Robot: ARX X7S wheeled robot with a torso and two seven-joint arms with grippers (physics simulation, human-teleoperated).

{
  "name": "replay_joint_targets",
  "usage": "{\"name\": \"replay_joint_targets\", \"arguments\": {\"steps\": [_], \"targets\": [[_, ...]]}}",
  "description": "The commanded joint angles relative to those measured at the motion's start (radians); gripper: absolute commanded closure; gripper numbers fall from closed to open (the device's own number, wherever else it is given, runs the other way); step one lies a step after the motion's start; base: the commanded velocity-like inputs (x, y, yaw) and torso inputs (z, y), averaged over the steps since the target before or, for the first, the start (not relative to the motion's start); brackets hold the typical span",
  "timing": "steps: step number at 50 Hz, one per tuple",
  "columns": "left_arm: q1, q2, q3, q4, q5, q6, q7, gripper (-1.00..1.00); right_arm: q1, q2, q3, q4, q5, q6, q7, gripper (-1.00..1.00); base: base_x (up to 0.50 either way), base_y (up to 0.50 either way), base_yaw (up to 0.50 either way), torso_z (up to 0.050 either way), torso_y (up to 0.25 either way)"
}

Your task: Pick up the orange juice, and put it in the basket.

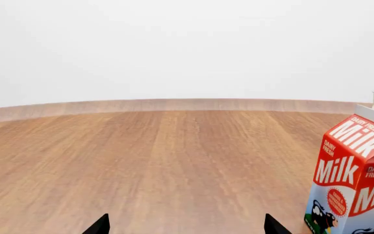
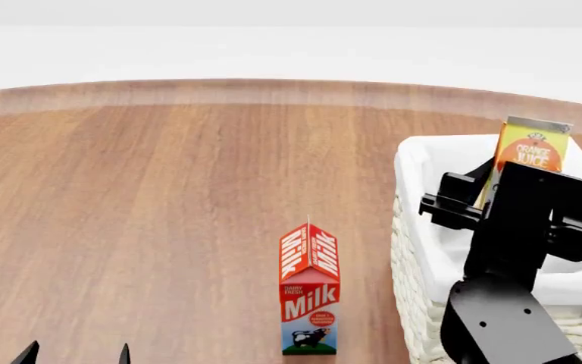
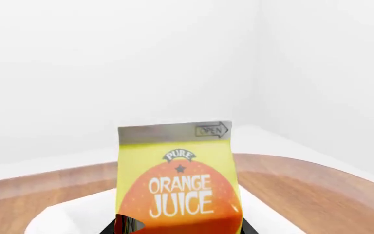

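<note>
**Operator:** Orange juice (image 2: pixel 535 154) position check. Where is the carton, and what holds it?

**Technician:** The carton is upright, raised above the basket (image 2: pixel 424 227), over its open interior. The right claw (image 2: pixel 503 201) is clamped on the lower part of the carton; in the right wrist view the dark fingers (image 3: pixel 127 225) sit against the carton's base. The carton does not appear to rest on the cloth lining.

**Operator:** Status of the other arm?

**Technician:** The left claw (image 1: pixel 185 229) stands parted and holds nothing, low over the desk (image 2: pixel 170 197). The milk carton (image 2: pixel 309 292) stands on the desk beside the basket, not touching it.

**Operator:** Procedure for the current step?

**Technician:** Judged as the placing stage. Recommended practice:
1. Confirm the carton sits inside the rim on all sides, away from the near wall.
2. Lower straight down, keeping the carton vertical.
3. Release only when the base meets the basket floor; a tall carton dropped from height is likely to topple.
4. Retract straight up so the fingers do not catch the lining.
</note>
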State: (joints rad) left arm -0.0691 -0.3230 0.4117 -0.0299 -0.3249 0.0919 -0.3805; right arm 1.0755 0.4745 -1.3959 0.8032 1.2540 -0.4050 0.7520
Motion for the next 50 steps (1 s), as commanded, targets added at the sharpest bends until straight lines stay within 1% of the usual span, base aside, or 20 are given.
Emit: {"name": "replay_joint_targets", "arguments": {"steps": [1,31,48,49,50], "targets": [[-0.001,-0.001,0.002,0.0,-0.002,0.001,-0.002,-1.0,0.011,-0.026,0.02,0.044,-0.068,0.014,-0.011,1.0,0.0,0.0,0.0,0.0,0.0],[-0.003,-0.005,0.008,-0.001,-0.005,0.003,-0.006,-1.0,-0.002,-0.12,0.041,0.234,-0.073,-0.019,-0.09,1.0,0.0,0.0,0.0,0.0,0.001],[-0.004,-0.007,0.011,-0.001,-0.008,0.004,-0.009,-1.0,-0.001,-0.136,0.048,0.262,-0.072,-0.01,-0.104,1.0,0.0,0.0,0.0,0.001,0.001],[-0.004,-0.007,0.011,-0.001,-0.008,0.004,-0.009,-1.0,0.002,-0.137,0.051,0.264,-0.07,-0.012,-0.102,-1.0,0.0,0.0,0.0,0.0,0.0],[-0.004,-0.008,0.012,-0.001,-0.008,0.005,-0.009,-1.0,0.002,-0.136,0.051,0.263,-0.071,-0.01,-0.101,-1.0,0.0,0.0,0.0,0.0,0.0]]}}
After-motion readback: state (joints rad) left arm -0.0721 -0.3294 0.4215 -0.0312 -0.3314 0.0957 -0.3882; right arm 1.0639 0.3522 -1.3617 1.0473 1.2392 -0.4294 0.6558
